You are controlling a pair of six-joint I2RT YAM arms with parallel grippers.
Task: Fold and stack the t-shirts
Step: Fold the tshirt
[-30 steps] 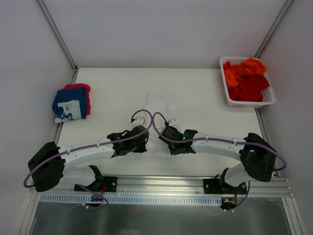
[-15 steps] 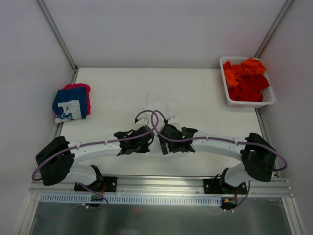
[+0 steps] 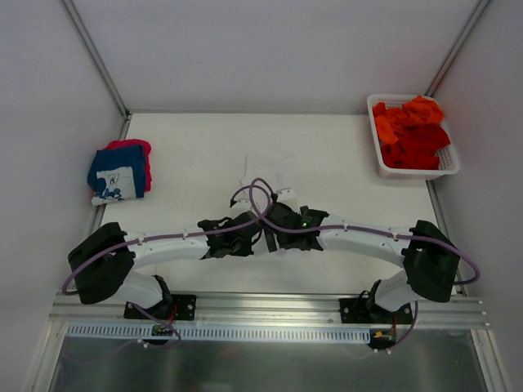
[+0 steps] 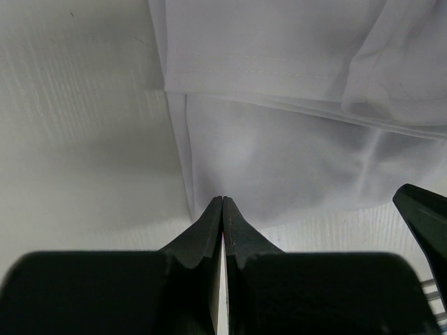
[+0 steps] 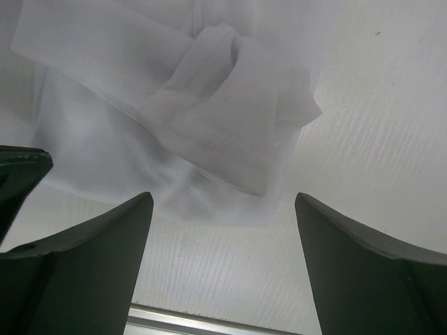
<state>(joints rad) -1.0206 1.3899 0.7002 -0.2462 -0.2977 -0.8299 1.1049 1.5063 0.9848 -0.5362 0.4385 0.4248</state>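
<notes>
Jaws first: the left jaws are clenched, both tips pressed flat together with no gap showing in the left wrist view. Those tips sit right at the near edge of the white t-shirt (image 4: 293, 139), beside a folded hem. I cannot tell whether a sliver of cloth is pinched between them. The right jaws stand released and wide, their two fingers (image 5: 84, 258) far apart at the bottom of the right wrist view, gripping nothing. The white cloth lies on the counter (image 3: 188, 139) just beyond them, with a sleeve bunched into a loose roll on top.

From the top camera I see both wrists meeting in the middle of the counter, toward its near side. The arms and their looping purple cables (image 3: 255, 196) cover the left jaws, part of the right jaws and the near part of the shirt. What shows of the shirt past them is pale on a pale surface, so its outline is hard for me to trace.

At the left edge of the counter a folded navy t-shirt (image 3: 118, 171) with white print lies on a pink-red t-shirt (image 3: 137, 147), which shows only as a strip along the far and right sides. In the far right corner a white lattice basket (image 3: 413, 172) holds orange and red t-shirts (image 3: 413, 131) in a heap. I cannot count them.
</notes>
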